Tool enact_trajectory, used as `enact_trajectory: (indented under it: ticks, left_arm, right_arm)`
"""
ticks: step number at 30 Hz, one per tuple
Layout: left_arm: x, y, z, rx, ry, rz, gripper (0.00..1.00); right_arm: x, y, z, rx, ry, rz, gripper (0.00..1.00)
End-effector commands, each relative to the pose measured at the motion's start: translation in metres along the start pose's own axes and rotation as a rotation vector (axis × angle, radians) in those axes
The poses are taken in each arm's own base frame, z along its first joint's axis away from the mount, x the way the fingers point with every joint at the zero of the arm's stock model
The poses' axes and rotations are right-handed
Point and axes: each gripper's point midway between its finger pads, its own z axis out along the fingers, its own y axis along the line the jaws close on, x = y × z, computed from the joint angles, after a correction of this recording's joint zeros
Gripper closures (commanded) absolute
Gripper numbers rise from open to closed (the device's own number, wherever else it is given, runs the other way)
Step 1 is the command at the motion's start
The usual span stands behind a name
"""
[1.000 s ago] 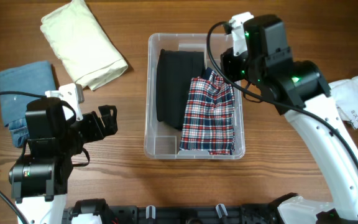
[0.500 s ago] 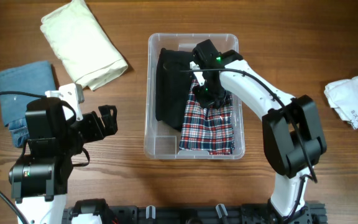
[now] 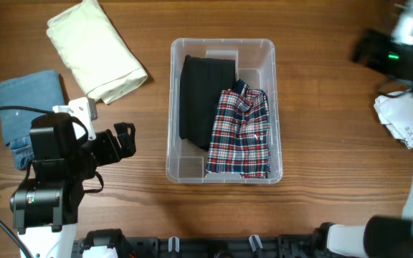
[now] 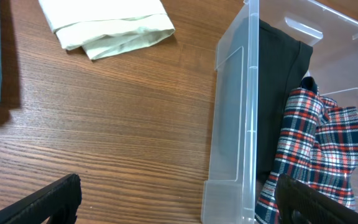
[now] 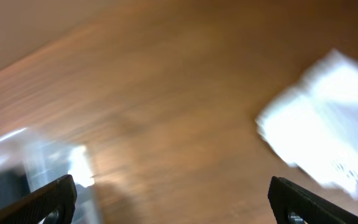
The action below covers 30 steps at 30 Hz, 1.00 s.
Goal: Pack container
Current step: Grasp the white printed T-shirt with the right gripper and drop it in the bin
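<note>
The container (image 3: pixel 222 41) is a clear plastic bin at the table's middle. Inside it a folded black garment (image 3: pixel 199 97) lies on the left and a red plaid shirt (image 3: pixel 242 136) on the right. My left gripper (image 3: pixel 124 140) hovers left of the bin, open and empty. In the left wrist view its jaws (image 4: pixel 179 205) straddle the container's near wall (image 4: pixel 232 124), with the plaid shirt (image 4: pixel 319 149) beyond. My right gripper (image 3: pixel 368 51) is blurred at the far right, above the table, near a white garment (image 3: pixel 407 115). It shows open and empty in its wrist view (image 5: pixel 176 202).
A folded cream cloth (image 3: pixel 95 50) lies at the back left, seen too as cream cloth (image 4: pixel 110 25). Folded blue jeans (image 3: pixel 27 107) sit at the left edge beside my left arm. The white garment (image 5: pixel 328 137) is crumpled at the right.
My right gripper has opened, left the plaid shirt in the container, and swung out to the far right. The left arm has not moved.
</note>
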Motion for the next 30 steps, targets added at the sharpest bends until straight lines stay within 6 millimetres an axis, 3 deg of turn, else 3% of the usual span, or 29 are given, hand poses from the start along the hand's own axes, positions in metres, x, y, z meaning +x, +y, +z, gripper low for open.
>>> enact_trajectory:
  ticks: [1, 4, 6, 9, 11, 15, 19, 20, 21, 22, 27, 30]
  left_arm:
    - [-0.006, -0.005, -0.004, 0.016, -0.017, 0.004, 0.00]
    - [-0.005, -0.005, -0.004, 0.016, -0.016, 0.004, 0.00]
    - [-0.005, -0.004, -0.004, 0.015, -0.013, 0.003, 0.00]
    - [-0.005, -0.005, -0.004, 0.015, -0.014, 0.003, 0.00]
    - [-0.005, -0.004, -0.004, 0.014, -0.011, 0.003, 0.00]
    - [-0.005, -0.004, -0.004, 0.014, -0.011, 0.003, 0.00]
    - [-0.004, -0.004, -0.004, 0.013, -0.007, 0.002, 0.00]
    - [-0.003, -0.004, -0.004, 0.013, -0.005, 0.001, 0.00]
    - [-0.003, -0.004, -0.004, 0.012, -0.004, 0.001, 0.00]
    - [-0.003, -0.004, -0.004, 0.012, -0.004, 0.001, 0.00]
    - [-0.003, -0.004, -0.004, 0.012, -0.004, 0.001, 0.00]
    - [-0.001, -0.003, -0.004, 0.011, 0.003, 0.000, 0.00]
  right_arm:
    - [0.029, -0.105, 0.028, 0.090, 0.113, 0.404, 0.00]
    - [0.070, -0.185, 0.051, 0.167, 0.153, 0.677, 0.00]
    - [0.088, -0.216, 0.068, 0.161, 0.153, 0.759, 0.00]
    - [0.105, -0.234, 0.100, 0.125, 0.168, 0.702, 0.00]
    - [0.114, -0.234, 0.130, 0.070, 0.212, 0.670, 0.00]
    - [0.121, -0.243, 0.168, 0.024, 0.219, 0.609, 0.00]
    - [0.109, -0.229, 0.200, -0.141, 0.159, 0.597, 0.03]
    - [0.110, -0.228, 0.206, -0.146, 0.161, 0.593, 0.32]
    - [0.108, -0.225, 0.208, -0.150, 0.156, 0.586, 0.79]
    - [0.105, -0.222, 0.208, -0.164, 0.149, 0.581, 0.96]
    - [0.083, -0.188, 0.188, -0.355, 0.113, 0.569, 0.96]
    - [0.043, -0.156, 0.143, -0.481, 0.003, 0.472, 0.96]
